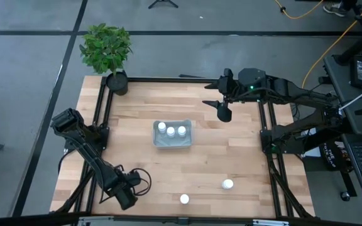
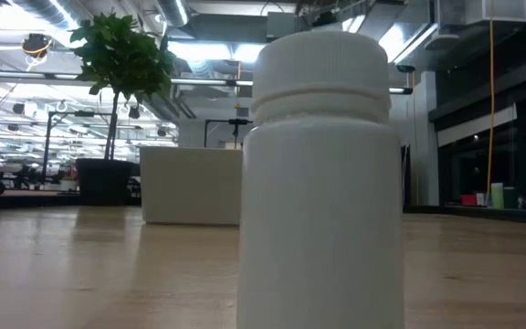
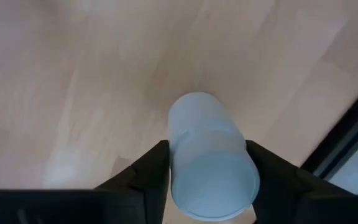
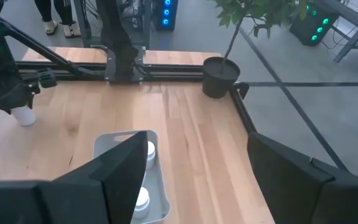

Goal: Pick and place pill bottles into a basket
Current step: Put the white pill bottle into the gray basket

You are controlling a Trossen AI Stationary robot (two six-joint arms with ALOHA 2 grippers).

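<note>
Wood table [image 1: 231, 150]: light planks, black frame.
Basket [image 1: 172, 143]: table centre, three pill bottles [image 1: 171, 130] inside in a row.
Loose bottles: two near the 6 o'clock edge, one [image 1: 184, 199] at 6, one [image 1: 227, 184] toward 5.
Left gripper [image 3: 207, 180]: at 7 o'clock corner, fingers pinching a white bottle [image 3: 207, 149] on both sides.
Right gripper [image 1: 221, 108]: at 1 o'clock above the table, fingers spread, holding nothing.
Plant [image 1: 107, 51]: potted, 11 o'clock corner.

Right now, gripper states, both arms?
Left gripper: shut on a pill bottle, at the table's near left corner.
Right gripper: open, empty, above the far right of the table, facing the basket.
</note>
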